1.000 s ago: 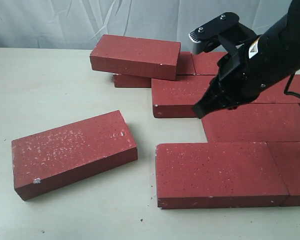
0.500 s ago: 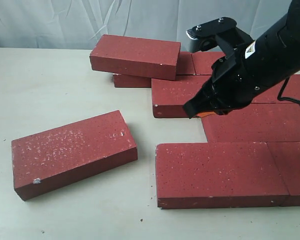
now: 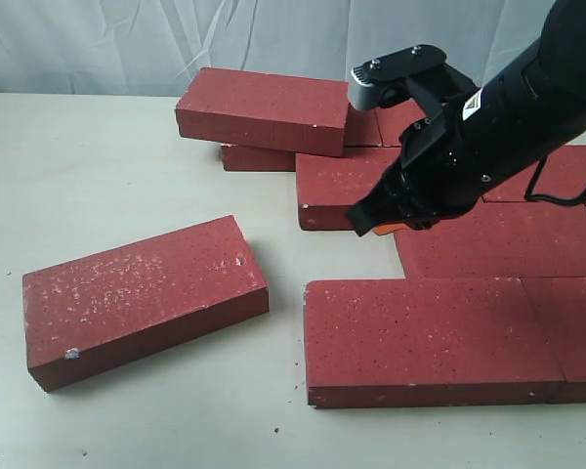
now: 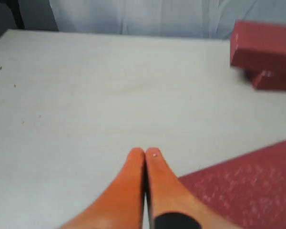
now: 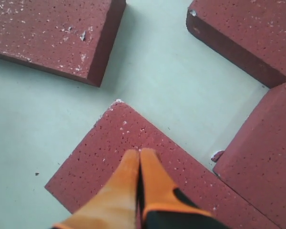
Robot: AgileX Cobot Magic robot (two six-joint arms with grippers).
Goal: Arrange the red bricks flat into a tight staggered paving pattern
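Observation:
Several red bricks lie on the table. One loose brick [image 3: 142,298] rests flat and askew at the left, apart from the rest. At the back, a brick [image 3: 264,109] sits on top of another [image 3: 257,157]. To the right, flat bricks form rows, with a front brick [image 3: 430,337] and a brick behind it [image 3: 347,188]. My right gripper [image 3: 363,227] [image 5: 140,151] is shut and empty, hovering above the front brick [image 5: 100,162] near its far left corner. My left gripper [image 4: 144,151] is shut and empty over bare table, beside the loose brick [image 4: 248,191]; it does not show in the exterior view.
A pale table [image 3: 98,166] carries everything, with a white cloth backdrop [image 3: 107,44] behind. A narrow gap of table [image 5: 181,95] separates the front brick from the loose brick [image 5: 52,33]. The right arm [image 3: 508,117] reaches in over the rows.
My right gripper has moved leftward and slightly lower over the rows, still shut. No brick has shifted.

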